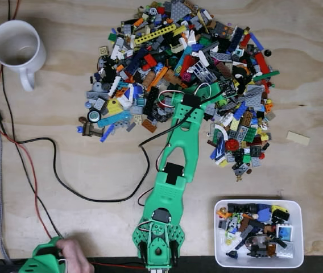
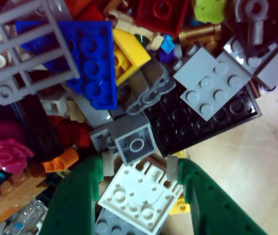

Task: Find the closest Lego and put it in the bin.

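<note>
Your green gripper [image 2: 136,169] reaches into the near edge of the Lego pile, fingers [image 2: 78,196] spread on either side of a grey brick in the wrist view; the jaws bracket the piece but have not visibly closed on it. You appear to be at the grasp step: the next move calls for closing squarely on that brick without catching the white plate just below it, then lifting clear of the heap. In the fixed view, one arm [image 1: 176,170] stretches from the table's bottom edge up into the pile [image 1: 167,57]. One white bin [image 1: 258,259], already holding many pieces, sits at lower right, well apart from the gripper. One white mug [image 1: 16,48] stands at upper left, and one hand [image 1: 73,256] rests at bottom left.
</note>
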Motion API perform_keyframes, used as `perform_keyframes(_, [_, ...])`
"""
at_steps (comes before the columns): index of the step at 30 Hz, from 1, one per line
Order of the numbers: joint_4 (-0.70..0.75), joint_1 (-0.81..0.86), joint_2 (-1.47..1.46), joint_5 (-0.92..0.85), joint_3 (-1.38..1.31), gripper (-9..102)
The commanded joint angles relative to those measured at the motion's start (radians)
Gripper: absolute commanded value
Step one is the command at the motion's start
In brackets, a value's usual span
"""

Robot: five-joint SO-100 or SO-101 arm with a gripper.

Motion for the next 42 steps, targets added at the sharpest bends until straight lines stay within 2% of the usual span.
perform_keyframes(1, [-0.032,0.025,0.014,-0.023,-0.087,18])
perform_keyframes(5, [-0.063,0.035,0.0,-0.058,-0.077,15])
perform_keyframes(12, [-0.083,0.037,-0.02,-0.086,-0.094,0])
perform_keyframes(16, [-0.055,0.031,0.023,-0.1,-0.115,0])
perform_keyframes(18, [0.008,0.034,0.087,-0.11,-0.144,0])
perform_keyframes(22, [0.222,0.098,0.36,-0.179,-0.17,0])
perform_keyframes(28, [0.385,0.448,0.735,-0.413,-0.054,0])
perform_keyframes(33, [0.411,0.827,0.897,-0.641,0.11,1])
perform_keyframes(37, [0.36,1.068,0.943,-0.746,0.275,1])
perform_keyframes(42, [0.225,1.259,0.959,-0.813,0.431,3])
